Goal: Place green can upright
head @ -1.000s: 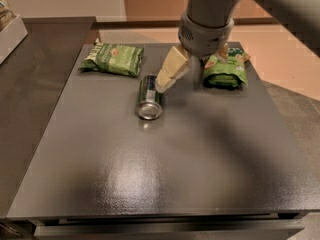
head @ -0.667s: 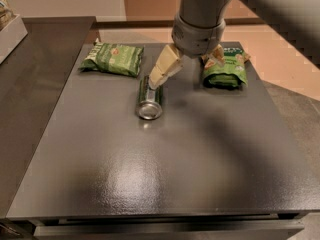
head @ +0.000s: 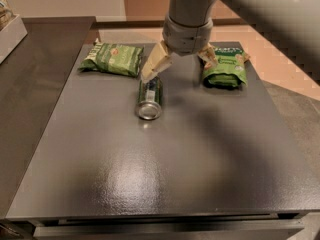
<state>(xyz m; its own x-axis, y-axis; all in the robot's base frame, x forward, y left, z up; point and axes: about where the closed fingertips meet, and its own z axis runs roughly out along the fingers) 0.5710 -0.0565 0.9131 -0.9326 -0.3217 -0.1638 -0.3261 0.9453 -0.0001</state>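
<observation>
The gripper (head: 180,70) is seen hanging over the far half of the table (head: 160,184), fingers spread wide, nothing held. One finger (head: 151,66) is angled down at the far end of the can (head: 150,96), which lies on its side just below and in front of the gripper, silver end turned toward the camera. Whether contact is made cannot be told. One bag (head: 111,59) is lying out beyond that finger, and a second bag (head: 225,68) is right beside the other finger (head: 209,56). The can is judged light, stiff yet easily dented, and slick, so rolling is to be expected on this smooth top. A gentle hold across the round body, near the middle, is called for, so it can be tipped onto an end.
</observation>
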